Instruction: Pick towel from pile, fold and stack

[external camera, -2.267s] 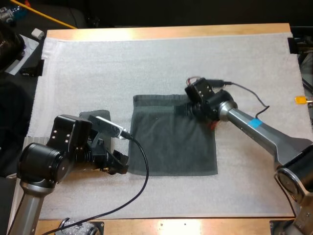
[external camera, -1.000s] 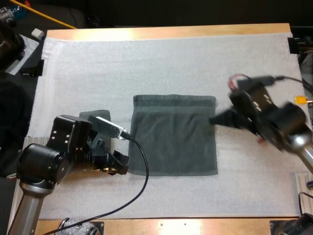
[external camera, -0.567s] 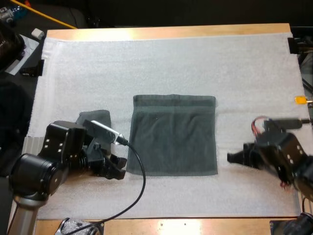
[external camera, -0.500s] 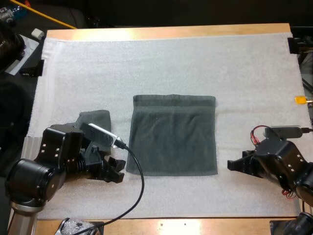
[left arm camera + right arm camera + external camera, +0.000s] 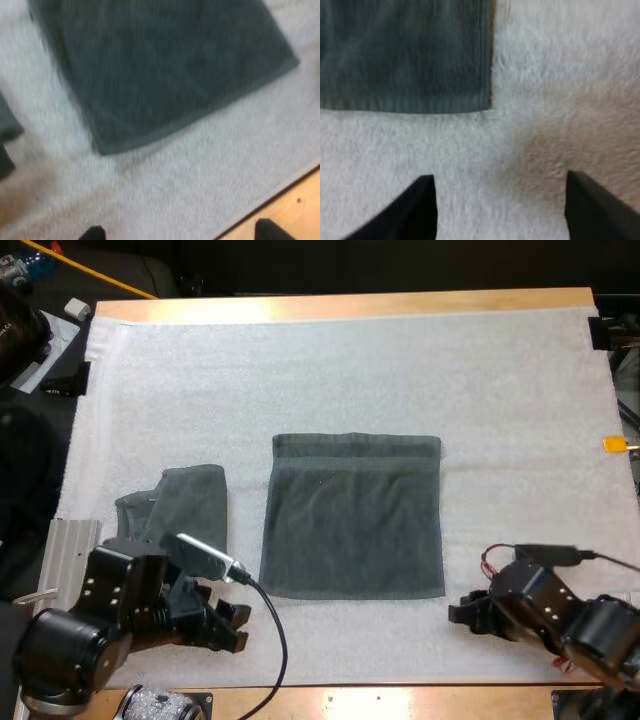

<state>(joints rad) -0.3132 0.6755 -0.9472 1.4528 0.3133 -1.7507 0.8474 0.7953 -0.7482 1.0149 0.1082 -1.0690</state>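
Roughly between left gripper (image 5: pixel 232 627), right gripper (image 5: pixel 461 613), spread towel (image 5: pixel 352 515)

The left arm (image 5: pixel 60 660) is black behind its jaws: a boxy wrist block with small pale dots on its face, then a big rounded joint housing, with a strip of grey metal showing behind that. The right arm (image 5: pixel 600 635) behind its jaws is also black, made of glossy, rounded housings. The left gripper (image 5: pixel 237 628) and right gripper (image 5: pixel 460 615) each have two matt black fingers (image 5: pixel 422 207) that narrow to blunt wedge tips.
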